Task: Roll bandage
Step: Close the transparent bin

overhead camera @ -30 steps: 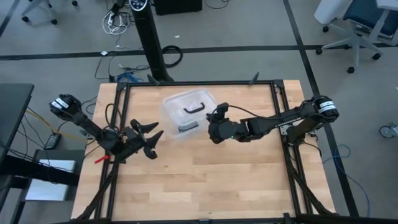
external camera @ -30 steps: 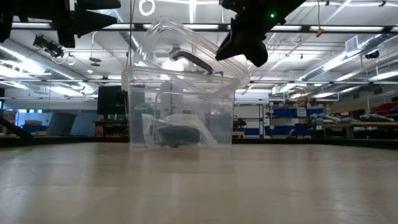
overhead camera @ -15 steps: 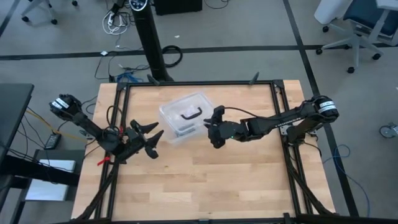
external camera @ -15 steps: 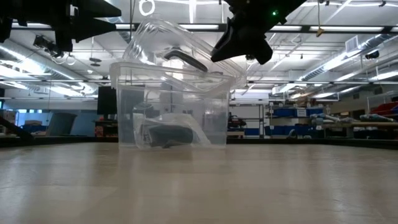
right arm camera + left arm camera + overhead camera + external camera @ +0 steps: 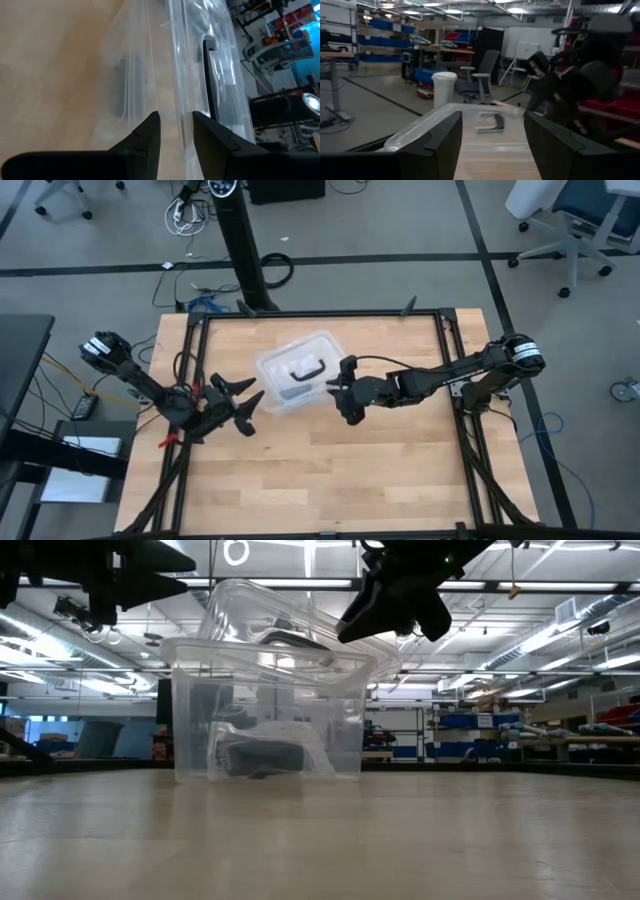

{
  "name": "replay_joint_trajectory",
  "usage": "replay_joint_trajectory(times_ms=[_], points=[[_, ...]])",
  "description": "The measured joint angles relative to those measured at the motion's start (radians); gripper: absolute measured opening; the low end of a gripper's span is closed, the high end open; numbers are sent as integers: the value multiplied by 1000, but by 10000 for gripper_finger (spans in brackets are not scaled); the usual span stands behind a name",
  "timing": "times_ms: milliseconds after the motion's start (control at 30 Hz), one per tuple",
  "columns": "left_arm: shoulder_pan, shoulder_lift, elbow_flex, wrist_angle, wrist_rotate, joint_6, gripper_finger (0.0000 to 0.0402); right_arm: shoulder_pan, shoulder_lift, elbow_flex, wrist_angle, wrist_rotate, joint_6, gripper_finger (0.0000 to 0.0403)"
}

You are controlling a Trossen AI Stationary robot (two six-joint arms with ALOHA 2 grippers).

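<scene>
Seen from above, your wooden table (image 5: 330,470) holds a clear plastic box (image 5: 296,376) a little toward eleven o'clock of the table's centre. Its clear lid, with a black handle (image 5: 305,368), sits tilted on top and not seated flat; the level view shows the lid (image 5: 290,625) raised higher on one side than the other.

Inside the box, low against the floor, lies the bandage (image 5: 263,756), a dark roll wrapped in a crinkly clear plastic bag (image 5: 295,740). From overhead the bandage shows as a dark bar through the box wall at about six o'clock of the handle.

Your right gripper (image 5: 337,392) reaches in from three o'clock and sits at the box's three o'clock edge. In its wrist view the two dark fingers (image 5: 145,137) stand on either side of the lid's clear rim with a narrow gap between them; you cannot tell for sure whether they pinch it or only straddle it.

Your left gripper (image 5: 240,395) waits at nine o'clock of the box, apart from it, raised off the table, with its jaws spread wide and nothing between them. Its wrist view looks between the fingers (image 5: 442,140) toward the lid and handle, with the right arm (image 5: 580,75) behind.
</scene>
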State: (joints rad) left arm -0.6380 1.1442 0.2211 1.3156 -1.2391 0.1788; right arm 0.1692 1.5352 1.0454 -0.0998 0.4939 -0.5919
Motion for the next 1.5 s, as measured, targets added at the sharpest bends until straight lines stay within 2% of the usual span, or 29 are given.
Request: replay_joint_trajectory(times_ms=[267, 567, 800, 1033, 1267, 1367, 1500], points=[[0, 0, 1, -105, -72, -54, 218, 0, 0, 0, 1, -38, 22, 105], [0, 0, 1, -132, -73, -66, 218, 1, 0, 0, 0, -136, 93, 124], [0, 0, 1, -216, -71, -152, 218, 0, 0, 0, -2, -155, 121, 134], [1, 0, 0, -243, 74, -192, 218, 0, 0, 0, 21, -206, 121, 132], [1, 0, 1, -287, 83, -245, 218, 3, 0, 0, 81, -262, 121, 136], [-6, 0, 13, -285, 75, -234, 218, 27, -19, 0, 79, -182, 127, 140], [-39, 0, 79, -293, 8, -112, 218, 64, -110, 2, 11, 177, 77, 136]])
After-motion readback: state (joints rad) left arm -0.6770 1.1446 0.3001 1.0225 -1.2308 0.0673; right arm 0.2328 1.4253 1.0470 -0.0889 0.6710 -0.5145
